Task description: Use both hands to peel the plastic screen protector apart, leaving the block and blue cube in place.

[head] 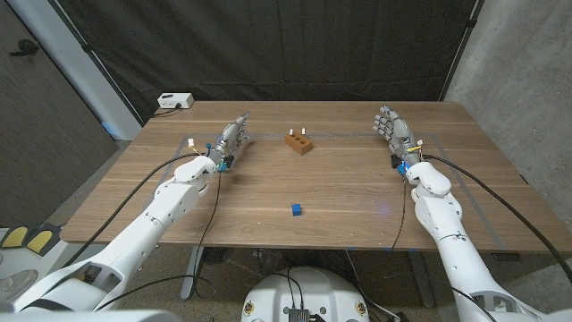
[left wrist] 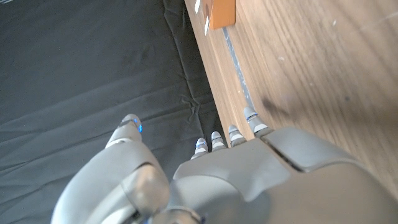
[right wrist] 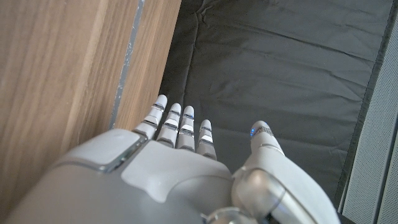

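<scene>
No plastic screen protector could be made out. The small brown wooden block [head: 299, 142] sat upper centre, between the empty, spread left hand [head: 231, 141] and right hand [head: 394, 131]; the blue cube [head: 296, 209] lay below.

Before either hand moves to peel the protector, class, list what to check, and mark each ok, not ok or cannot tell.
1. Left hand holds nothing, fingers apart: ok.
2. Right hand holds nothing, fingers apart: ok.
3. Block stands at the table's far middle, clear of both hands: ok.
4. Blue cube sits near the front edge, untouched: ok.
5. Protector located on the table: cannot tell.
</scene>
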`<action>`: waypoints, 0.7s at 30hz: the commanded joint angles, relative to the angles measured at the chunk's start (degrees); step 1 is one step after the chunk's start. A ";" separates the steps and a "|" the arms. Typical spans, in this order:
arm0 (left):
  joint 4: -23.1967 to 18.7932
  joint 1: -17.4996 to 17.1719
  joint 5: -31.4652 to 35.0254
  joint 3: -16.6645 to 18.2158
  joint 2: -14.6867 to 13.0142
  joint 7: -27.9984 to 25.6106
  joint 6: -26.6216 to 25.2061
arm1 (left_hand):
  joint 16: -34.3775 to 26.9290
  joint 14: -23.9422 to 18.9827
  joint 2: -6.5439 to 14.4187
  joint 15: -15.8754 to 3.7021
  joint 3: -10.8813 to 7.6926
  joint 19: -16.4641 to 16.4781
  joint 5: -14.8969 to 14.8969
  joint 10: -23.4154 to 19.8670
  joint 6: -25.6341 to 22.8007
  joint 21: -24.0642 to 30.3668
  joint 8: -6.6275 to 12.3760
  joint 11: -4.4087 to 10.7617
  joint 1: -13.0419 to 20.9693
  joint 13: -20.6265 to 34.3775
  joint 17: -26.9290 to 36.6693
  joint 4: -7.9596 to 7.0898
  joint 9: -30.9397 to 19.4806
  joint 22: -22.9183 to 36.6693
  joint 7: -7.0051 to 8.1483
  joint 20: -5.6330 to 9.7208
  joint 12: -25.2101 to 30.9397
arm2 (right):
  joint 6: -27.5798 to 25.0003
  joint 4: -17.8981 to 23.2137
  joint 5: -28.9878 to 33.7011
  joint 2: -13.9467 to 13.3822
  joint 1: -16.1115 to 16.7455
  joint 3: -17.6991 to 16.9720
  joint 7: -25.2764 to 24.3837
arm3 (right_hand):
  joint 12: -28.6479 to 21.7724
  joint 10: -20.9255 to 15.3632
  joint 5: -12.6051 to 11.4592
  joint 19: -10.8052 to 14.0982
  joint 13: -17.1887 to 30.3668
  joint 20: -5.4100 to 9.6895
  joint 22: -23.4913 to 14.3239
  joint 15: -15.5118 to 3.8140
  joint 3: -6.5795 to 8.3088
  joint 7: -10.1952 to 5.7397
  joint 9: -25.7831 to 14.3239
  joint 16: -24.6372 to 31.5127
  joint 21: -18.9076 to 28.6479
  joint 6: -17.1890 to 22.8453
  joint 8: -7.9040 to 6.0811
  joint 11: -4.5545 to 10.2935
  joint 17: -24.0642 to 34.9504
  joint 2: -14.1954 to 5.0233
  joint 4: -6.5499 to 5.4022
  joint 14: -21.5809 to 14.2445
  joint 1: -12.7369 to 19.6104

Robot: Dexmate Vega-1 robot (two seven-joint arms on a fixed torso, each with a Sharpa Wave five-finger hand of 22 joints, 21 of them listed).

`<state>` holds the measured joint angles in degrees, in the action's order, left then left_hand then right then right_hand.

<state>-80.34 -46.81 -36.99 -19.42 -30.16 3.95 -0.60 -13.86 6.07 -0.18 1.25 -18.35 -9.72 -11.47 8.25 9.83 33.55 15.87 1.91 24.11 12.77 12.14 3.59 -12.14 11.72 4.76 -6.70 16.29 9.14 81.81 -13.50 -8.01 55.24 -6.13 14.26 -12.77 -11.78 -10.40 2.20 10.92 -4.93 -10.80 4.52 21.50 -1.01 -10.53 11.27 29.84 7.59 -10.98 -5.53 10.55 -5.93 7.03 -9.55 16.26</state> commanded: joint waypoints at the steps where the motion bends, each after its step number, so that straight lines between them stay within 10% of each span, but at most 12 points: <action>1: 1.59 3.85 -3.62 -1.20 -0.28 8.32 -6.43 | -0.92 -2.79 -0.25 -0.46 -0.03 0.20 -0.30 -3.11 0.39 0.86 1.36 0.08 1.23 0.08 0.08 0.56 -0.07 -0.12 -0.59 -0.82 1.34 | -0.01 1.92 2.59 2.91 1.52 -3.80 1.29 | -0.58 -0.77 -0.13 0.23 0.01 -0.46 -0.13 -0.05 0.04 0.10 -0.16 0.39 -0.02 0.70 -0.42 -0.03 0.09 -0.11 -0.32 -0.85 -0.42; 21: 5.17 4.95 -14.23 1.49 3.36 19.56 -10.82 | -1.03 -5.37 -0.61 -0.45 0.20 3.92 -0.20 -5.12 -1.15 1.76 1.42 0.03 2.36 -0.20 -0.12 1.17 0.10 -0.39 -1.59 -2.78 1.77 | -0.18 2.73 3.78 4.46 1.97 -5.92 2.59 | -0.80 -1.63 -0.18 0.45 0.01 -0.63 -0.17 0.05 0.19 0.13 -0.15 0.48 -0.17 1.21 -0.48 -0.20 0.12 -0.29 -0.45 -1.65 -0.70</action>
<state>-76.28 -42.13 -45.54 -19.61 -28.64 18.67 -8.05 -14.84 0.82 -0.78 0.61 -17.95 -6.63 -11.47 2.75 8.48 34.82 17.18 2.15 26.18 12.50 11.98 4.44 -11.98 11.18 3.46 -9.13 18.02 9.06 84.11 -10.44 -4.32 57.01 -10.94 16.14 -13.21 -12.88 -10.40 2.51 10.93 -5.23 -10.79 4.51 21.50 -0.91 -10.53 11.27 29.84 8.30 -11.26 -5.99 10.54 -6.15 7.03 -10.79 16.04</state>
